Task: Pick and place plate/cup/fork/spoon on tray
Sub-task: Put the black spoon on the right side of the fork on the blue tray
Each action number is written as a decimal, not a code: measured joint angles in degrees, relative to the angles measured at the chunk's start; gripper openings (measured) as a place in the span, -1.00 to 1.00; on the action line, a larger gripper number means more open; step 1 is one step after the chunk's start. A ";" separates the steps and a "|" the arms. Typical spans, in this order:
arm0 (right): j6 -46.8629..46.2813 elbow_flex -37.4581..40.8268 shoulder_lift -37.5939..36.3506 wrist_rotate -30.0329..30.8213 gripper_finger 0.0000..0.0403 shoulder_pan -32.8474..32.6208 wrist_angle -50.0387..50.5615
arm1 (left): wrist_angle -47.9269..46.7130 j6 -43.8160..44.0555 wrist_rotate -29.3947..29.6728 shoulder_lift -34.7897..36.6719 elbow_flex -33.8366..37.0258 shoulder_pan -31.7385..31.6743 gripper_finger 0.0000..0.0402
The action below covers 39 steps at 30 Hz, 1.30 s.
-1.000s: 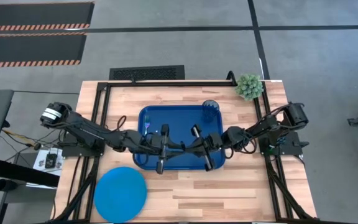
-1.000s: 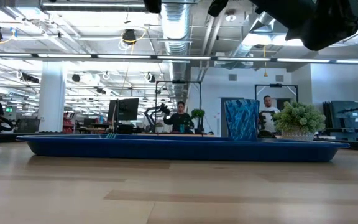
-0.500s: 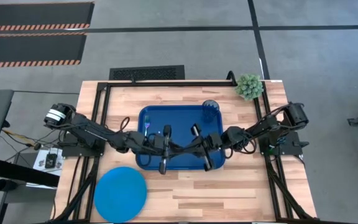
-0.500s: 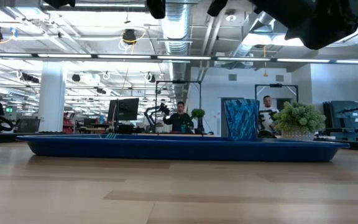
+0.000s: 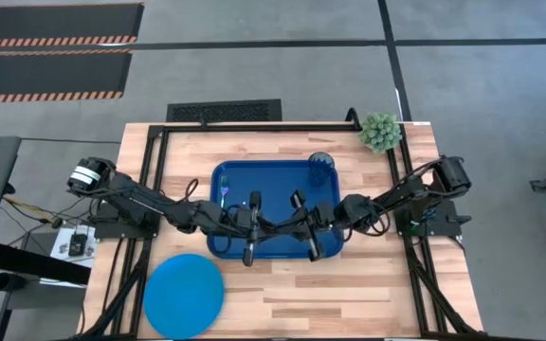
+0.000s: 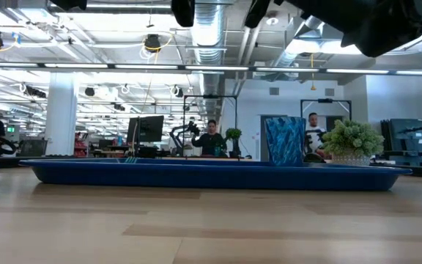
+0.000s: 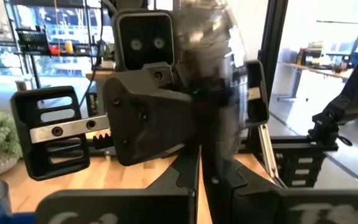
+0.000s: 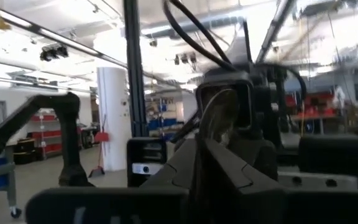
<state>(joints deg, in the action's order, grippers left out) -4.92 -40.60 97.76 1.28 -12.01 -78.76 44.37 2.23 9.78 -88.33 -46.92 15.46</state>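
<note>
My two grippers face each other above the dark-blue tray [image 5: 273, 180], fingertips almost meeting: the left gripper [image 5: 269, 227] [image 7: 200, 180] shut and the right gripper [image 5: 285, 226] [image 8: 197, 163] a little open. The dark spoon [image 8: 218, 116] stands up from the right fingers. It shows as a blur [image 7: 214, 87] just above the left fingers. The dark-blue cup [image 5: 321, 169] stands in the tray's far right corner. The teal fork [image 5: 226, 195] lies on the tray's left part. The bright-blue plate [image 5: 183, 295] lies flat on the table, near left of the tray. My right gripper has the spoon's handle [image 8: 204, 144] between its two fingers. The fingers reach level from the table's right. The spoon is lifted clear of the tray and stands tilted, with its bowl [image 8: 219, 112] up. My left gripper is shut close against the spoon; I cannot tell whether it touches it.
A small green plant [image 5: 380, 132] stands at the table's far right corner. A black frame [image 5: 254, 123] runs along the table's edges. People and desks show in the room beyond the table in the low view.
My left gripper has moved a little toward the table's right edge, closer to my right gripper above the tray. The tray, cup, fork and plate have stayed where they were.
</note>
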 joint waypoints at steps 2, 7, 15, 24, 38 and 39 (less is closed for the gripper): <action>-1.17 0.00 0.00 0.00 -0.68 0.12 1.74 | -0.89 0.26 -0.06 0.00 0.00 0.00 -1.00; -2.34 0.00 -0.11 -0.09 -0.63 0.31 5.20 | -2.67 0.43 0.11 0.00 0.11 0.02 -1.00; -1.82 -1.49 -0.40 -0.80 -0.77 0.33 13.09 | -5.34 2.17 0.02 0.06 0.11 0.13 -1.00; -1.71 -1.86 -1.60 -1.02 -0.92 0.51 16.63 | -11.73 3.50 0.21 2.42 0.11 0.00 -1.00; -4.30 -1.89 -4.56 6.44 -0.72 0.55 30.27 | -19.95 7.99 0.50 3.15 0.00 -1.81 -1.00; -4.29 -1.88 -4.55 6.54 -0.71 0.55 30.52 | -20.13 7.99 0.50 3.15 0.00 -1.81 -1.00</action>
<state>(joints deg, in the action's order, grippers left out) -9.21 -42.48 93.21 7.82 -11.46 -48.24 24.24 10.22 10.28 -85.19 -46.92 13.65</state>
